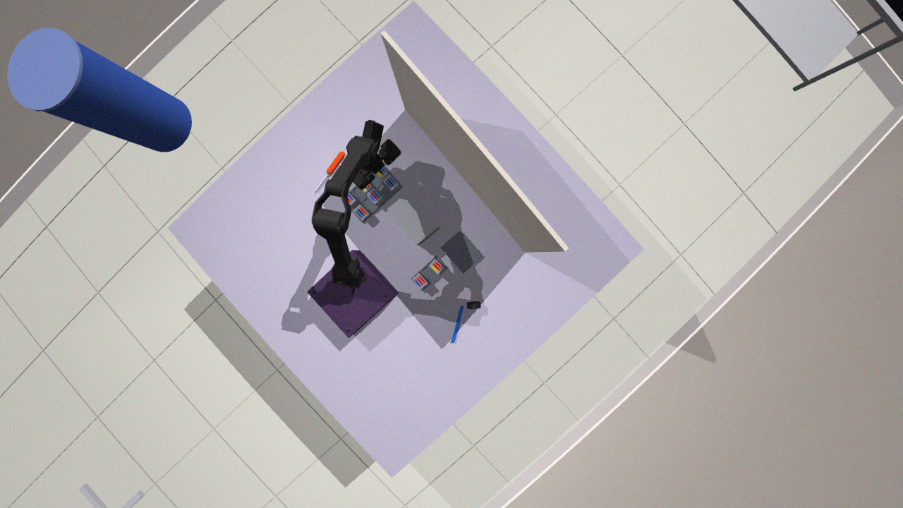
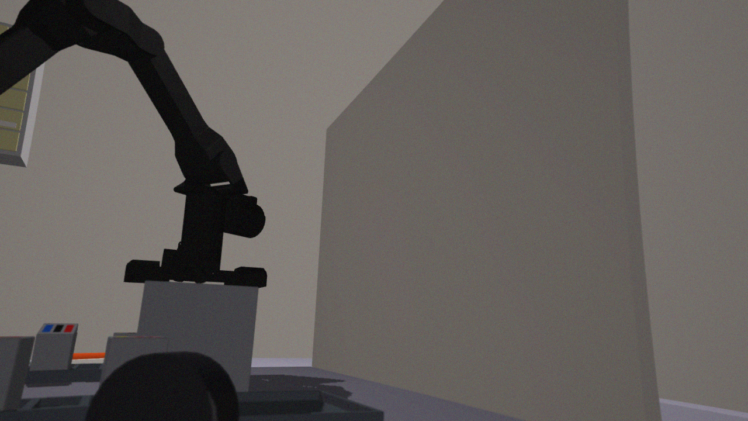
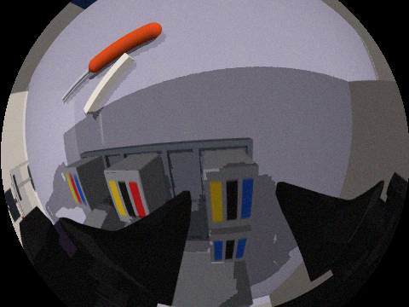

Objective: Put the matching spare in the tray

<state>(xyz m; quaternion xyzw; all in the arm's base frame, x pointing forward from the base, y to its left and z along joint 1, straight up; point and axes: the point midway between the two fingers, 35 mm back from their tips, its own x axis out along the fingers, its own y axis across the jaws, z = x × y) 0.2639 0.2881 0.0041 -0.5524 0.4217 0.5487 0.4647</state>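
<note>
In the wrist view my gripper (image 3: 235,194) is open, its fingertips on either side of an upright grey spare (image 3: 231,200) with yellow, black and blue stripes. A blue-black-blue spare (image 3: 230,249) (image 1: 389,181) stands nearest it. To the left are a yellow-black-red spare (image 3: 128,198) and a yellow-red-blue spare (image 3: 76,188). They stand in a slotted slate rack (image 3: 184,170). The slate tray (image 1: 475,255) (image 2: 363,411) lies in shade. In the exterior view a grey upright panel (image 2: 198,324) hides my fingers. I cannot make out the mounted unit's back code.
A tall divider (image 1: 470,173) (image 2: 470,209) stands beside the work area. A two-slot holder with striped units (image 1: 420,280) stands near the tray. An orange screwdriver (image 1: 336,162) (image 3: 128,44) and a white bar (image 3: 108,83) lie beyond the rack. A blue pen (image 1: 456,325) and a black round object (image 1: 473,305) (image 2: 162,390) are nearby.
</note>
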